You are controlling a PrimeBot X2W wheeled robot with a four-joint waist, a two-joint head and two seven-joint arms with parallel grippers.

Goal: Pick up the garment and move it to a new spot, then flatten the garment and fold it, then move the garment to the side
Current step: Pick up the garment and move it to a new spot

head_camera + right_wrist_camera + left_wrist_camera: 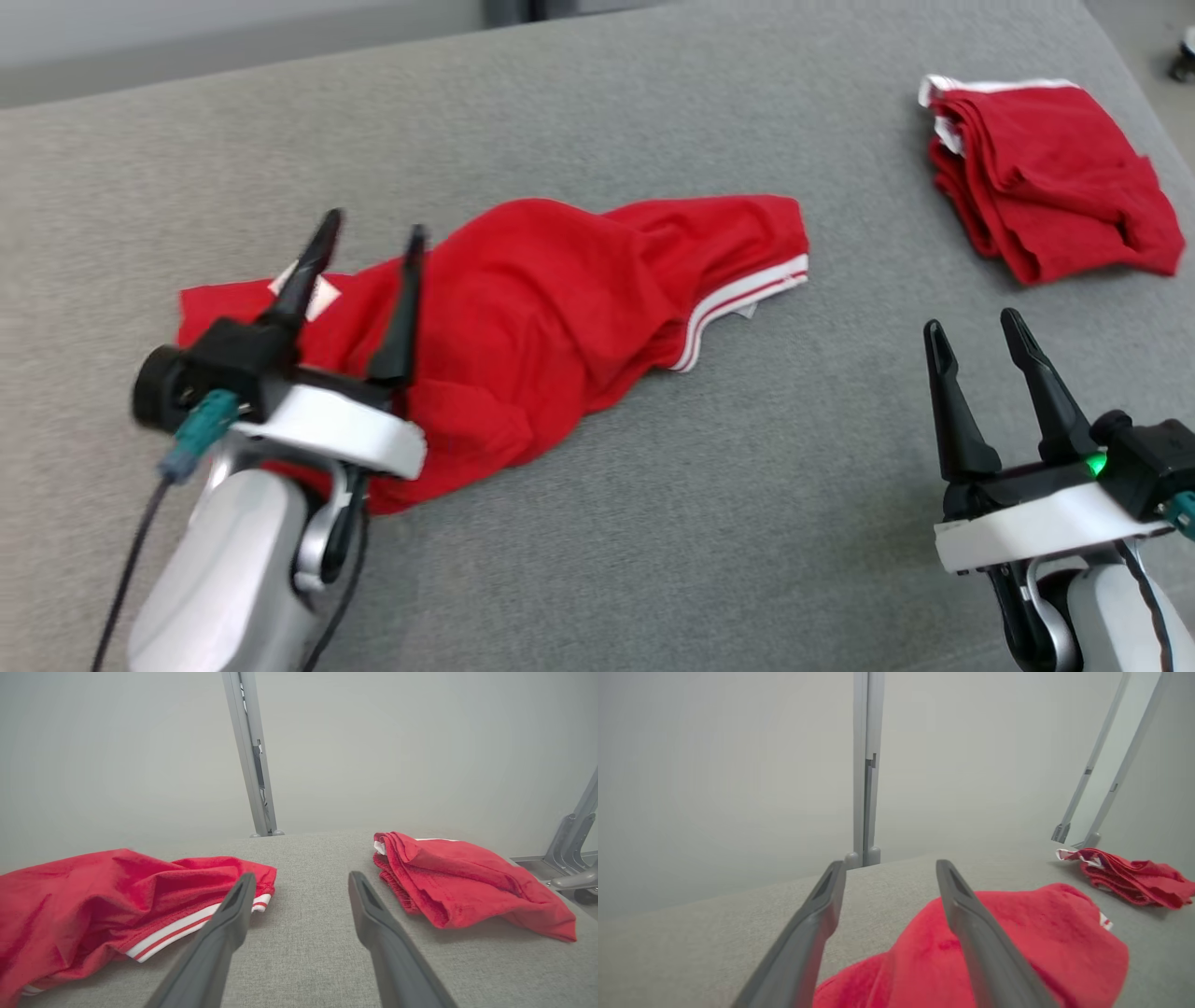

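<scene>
The garment (pixel 560 299), red with a white-striped hem (pixel 747 299), is lying bunched and rumpled across the middle of the grey surface (pixel 653 523). Its striped edge is pointing toward the robot's right, and a small white label (pixel 317 291) is showing near its left end. The left tool (pixel 373 227) is hanging over that left end with its two fingers spread apart and pinching nothing. In the left wrist view the cloth is sitting under and behind the fingers rather than between them, though whether a finger is brushing the fabric is not clear. The right tool (pixel 973 322) is waiting well apart from the garment, low on the robot's right, fingers likewise spread and empty, aiming at the bare strip between the striped hem and a second red garment (pixel 1055 187). That second piece is resting folded at the far right, probably because it is being kept out of the working area. Judging by the heap, the garment is now sitting in its working spot and the flattening is not yet done. Both tools are probably standing wide so each can take an edge and pull the cloth smooth.
</scene>
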